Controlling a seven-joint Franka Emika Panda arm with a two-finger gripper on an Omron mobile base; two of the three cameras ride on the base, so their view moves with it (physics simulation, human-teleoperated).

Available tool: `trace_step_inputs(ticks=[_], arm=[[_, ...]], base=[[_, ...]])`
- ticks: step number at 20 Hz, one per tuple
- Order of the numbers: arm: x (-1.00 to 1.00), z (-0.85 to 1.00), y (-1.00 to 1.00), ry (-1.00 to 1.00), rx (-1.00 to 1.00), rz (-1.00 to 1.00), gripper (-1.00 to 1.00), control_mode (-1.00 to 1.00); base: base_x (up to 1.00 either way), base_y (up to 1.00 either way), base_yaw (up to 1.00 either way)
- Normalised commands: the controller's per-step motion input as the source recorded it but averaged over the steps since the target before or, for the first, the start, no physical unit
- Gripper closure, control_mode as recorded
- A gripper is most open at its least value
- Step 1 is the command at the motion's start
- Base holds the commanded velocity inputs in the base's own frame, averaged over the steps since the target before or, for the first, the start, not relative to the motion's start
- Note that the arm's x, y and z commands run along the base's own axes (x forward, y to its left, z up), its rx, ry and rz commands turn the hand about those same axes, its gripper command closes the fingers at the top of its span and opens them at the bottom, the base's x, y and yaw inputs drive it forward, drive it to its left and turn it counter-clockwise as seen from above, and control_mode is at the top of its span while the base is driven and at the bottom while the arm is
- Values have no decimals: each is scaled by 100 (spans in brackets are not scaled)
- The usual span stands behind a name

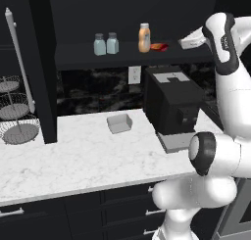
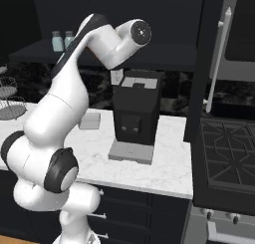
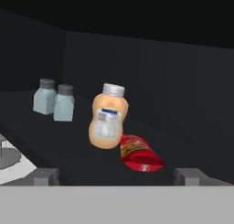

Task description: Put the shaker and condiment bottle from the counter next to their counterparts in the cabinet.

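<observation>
On the dark shelf of the cabinet, two alike pale teal-grey shakers stand side by side, also seen as shakers and shakers. To their right stands the taller orange bottle. The red condiment bottle lies flat on the shelf right beside it. My gripper is open just in front of the shelf, a short way back from the red bottle, with nothing between its fingers. The white marble counter lies below.
A black coffee machine stands on the counter under the shelf, with a small grey square dish to its left. A tiered wire basket sits at the far left. A stove is at the right.
</observation>
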Motion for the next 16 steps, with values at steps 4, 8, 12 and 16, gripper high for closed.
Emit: trace_step_inputs(ticks=[4, 8, 12, 16], arm=[[-100, -31, 5, -4, 0, 0, -100, -100], [-100, -24, 2, -5, 0, 0, -100, -100], [-100, -16, 1, -8, 0, 0, -100, -100], [-100, -7, 0, -8, 0, 0, -100, -100]], base=[[0, 0, 0], [0, 0, 0], [0, 0, 0], [0, 0, 0]])
